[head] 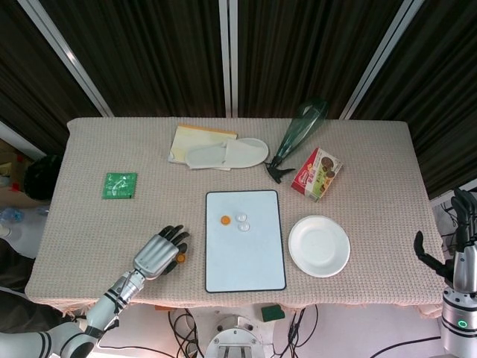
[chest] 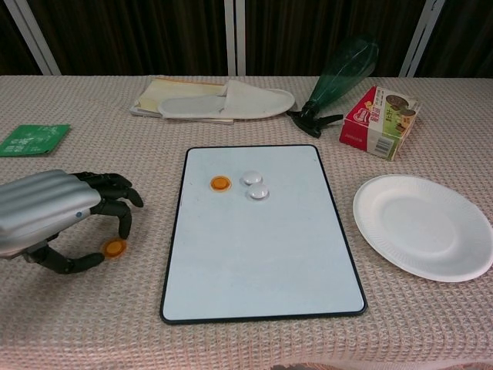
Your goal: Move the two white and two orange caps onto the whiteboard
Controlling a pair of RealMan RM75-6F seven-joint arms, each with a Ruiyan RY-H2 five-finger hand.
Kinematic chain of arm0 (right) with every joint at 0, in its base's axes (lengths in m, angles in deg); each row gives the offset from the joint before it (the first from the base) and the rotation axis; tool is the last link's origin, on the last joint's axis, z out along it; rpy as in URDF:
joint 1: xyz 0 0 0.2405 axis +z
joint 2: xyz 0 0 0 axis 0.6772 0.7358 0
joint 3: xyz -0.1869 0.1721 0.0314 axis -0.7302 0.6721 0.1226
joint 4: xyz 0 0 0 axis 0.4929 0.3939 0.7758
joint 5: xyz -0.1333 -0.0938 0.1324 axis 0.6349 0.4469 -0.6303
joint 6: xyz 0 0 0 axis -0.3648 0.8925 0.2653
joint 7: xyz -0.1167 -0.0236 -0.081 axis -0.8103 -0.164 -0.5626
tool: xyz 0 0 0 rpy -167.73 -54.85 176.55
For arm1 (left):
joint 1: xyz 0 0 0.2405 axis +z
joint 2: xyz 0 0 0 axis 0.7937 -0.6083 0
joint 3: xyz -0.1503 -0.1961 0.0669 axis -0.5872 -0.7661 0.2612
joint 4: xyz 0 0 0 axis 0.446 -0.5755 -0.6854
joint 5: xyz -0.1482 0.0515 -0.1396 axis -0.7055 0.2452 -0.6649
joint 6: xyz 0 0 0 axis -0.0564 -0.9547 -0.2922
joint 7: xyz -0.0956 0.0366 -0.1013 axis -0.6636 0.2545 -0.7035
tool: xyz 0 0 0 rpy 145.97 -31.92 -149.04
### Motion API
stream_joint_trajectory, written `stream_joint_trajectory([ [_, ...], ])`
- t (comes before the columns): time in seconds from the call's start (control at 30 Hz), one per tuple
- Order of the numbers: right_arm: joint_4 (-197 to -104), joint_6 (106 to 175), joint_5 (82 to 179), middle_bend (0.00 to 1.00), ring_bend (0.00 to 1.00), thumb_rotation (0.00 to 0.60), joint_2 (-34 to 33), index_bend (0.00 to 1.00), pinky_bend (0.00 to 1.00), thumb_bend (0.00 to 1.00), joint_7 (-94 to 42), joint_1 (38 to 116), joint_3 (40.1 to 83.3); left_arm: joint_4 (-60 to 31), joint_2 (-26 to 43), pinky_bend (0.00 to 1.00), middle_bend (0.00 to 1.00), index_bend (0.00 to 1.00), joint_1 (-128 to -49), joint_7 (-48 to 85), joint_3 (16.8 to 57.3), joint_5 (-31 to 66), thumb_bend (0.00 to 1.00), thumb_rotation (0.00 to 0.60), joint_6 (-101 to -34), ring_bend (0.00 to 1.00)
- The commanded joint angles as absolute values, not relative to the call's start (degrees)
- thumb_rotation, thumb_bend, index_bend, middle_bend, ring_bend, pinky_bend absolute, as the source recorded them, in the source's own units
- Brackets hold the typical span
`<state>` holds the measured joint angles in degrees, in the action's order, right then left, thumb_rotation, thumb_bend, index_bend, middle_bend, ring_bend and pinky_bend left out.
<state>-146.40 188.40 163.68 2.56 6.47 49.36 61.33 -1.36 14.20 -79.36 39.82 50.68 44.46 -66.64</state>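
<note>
— Dark curtains hang behind the table [head: 89,194], and a beige woven cloth covers it. Where do the caps lie?

— Three are already on the whiteboard [chest: 262,270]: one orange cap [chest: 220,183] and two white caps [chest: 253,179] close together near its far edge. The last orange cap [chest: 114,248] lies on the cloth, just beside the board's left edge.

— And the left hand [chest: 54,216]?

— It hovers over that cap with the fingers [chest: 115,200] curled downward and the thumb [chest: 69,264] under, so the cap sits between them. Whether they already touch the cap, the views do not show clearly; it seems the hand holds nothing yet.

— How should the operator do this step well?

— The cap is flat and low, so probably the fingertips must come down to the cloth and close slowly from both sides, otherwise the cap can slip or flip away. After that, lift a little and carry it right, to a bare part of the board.

— The right hand [head: 456,246]?

— It waits beyond the table's right edge, fingers apart, holding nothing.
</note>
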Motion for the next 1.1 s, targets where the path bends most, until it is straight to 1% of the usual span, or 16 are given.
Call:
stream_joint_trajectory([
  [0.03, -146.39, 188.34, 163.64, 0.02, 0.0, 0.6, 2.54, 0.05, 0.0, 0.48, 6.5, 49.36, 61.32, -1.3, 14.14, 0.18, 0.18, 0.44, -79.36, 39.57, 50.67, 44.57, 0.3, 0.6, -66.51, 0.1],
  [0.2, -146.27, 188.37, 163.55, 0.02, 0.0, 0.6, 2.49, 0.05, 0.0, 0.48, 6.6, 49.26, 61.3, -1.49, 14.16, 0.18, 0.18, 0.48, -79.29, 39.02, 50.57, 45.07, 0.3, 0.6, -66.73, 0.1],
  [0.33, -146.23, 188.49, 163.55, 0.02, 0.0, 0.6, 2.45, 0.05, 0.0, 0.48, 6.61, 49.21, 61.34, -1.03, 13.84, 0.18, 0.18, 0.48, -79.28, 38.02, 50.2, 45.43, 0.3, 0.6, -67.16, 0.12],
  [0.57, -146.4, 188.43, 163.77, 0.02, 0.0, 0.6, 2.48, 0.05, 0.0, 0.48, 6.41, 49.32, 61.31, 1.51, 12.46, 0.18, 0.18, 0.49, -80.27, 36.48, 48.93, 46.1, 0.3, 0.6, -67.1, 0.12],
  [0.7, -146.47, 188.22, 163.92, 0.02, 0.0, 0.6, 2.38, 0.05, 0.0, 0.48, 6.22, 49.51, 61.25, 4.59, 11.44, 0.18, 0.18, 0.49, -82.96, 37.23, 46.5, 45.32, 0.31, 0.6, -64.42, 0.12],
  [0.83, -146.48, 188.15, 164.03, 0.02, 0.0, 0.6, 2.19, 0.05, 0.0, 0.48, 5.35, 49.7, 61.35, 6.81, 12.06, 0.18, 0.17, 0.49, -86.62, 39.14, 42.53, 43.02, 0.31, 0.6, -60.95, 0.12],
  [0.93, -146.94, 188.36, 164.08, 0.02, 0.0, 0.6, 2.44, 0.05, 0.0, 0.48, 5.28, 49.65, 61.42, 5.65, 14.13, 0.18, 0.17, 0.5, -88.87, 40.67, 40.3, 41.62, 0.31, 0.6, -59.33, 0.11],
  [1.1, -147.29, 188.22, 163.41, 0.02, 0.0, 0.6, 3.08, 0.05, 0.0, 0.48, 5.26, 49.44, 61.74, 2.07, 18.5, 0.15, 0.15, 0.53, -91.4, 41.17, 39.05, 40.69, 0.31, 0.6, -57.83, 0.06],
])
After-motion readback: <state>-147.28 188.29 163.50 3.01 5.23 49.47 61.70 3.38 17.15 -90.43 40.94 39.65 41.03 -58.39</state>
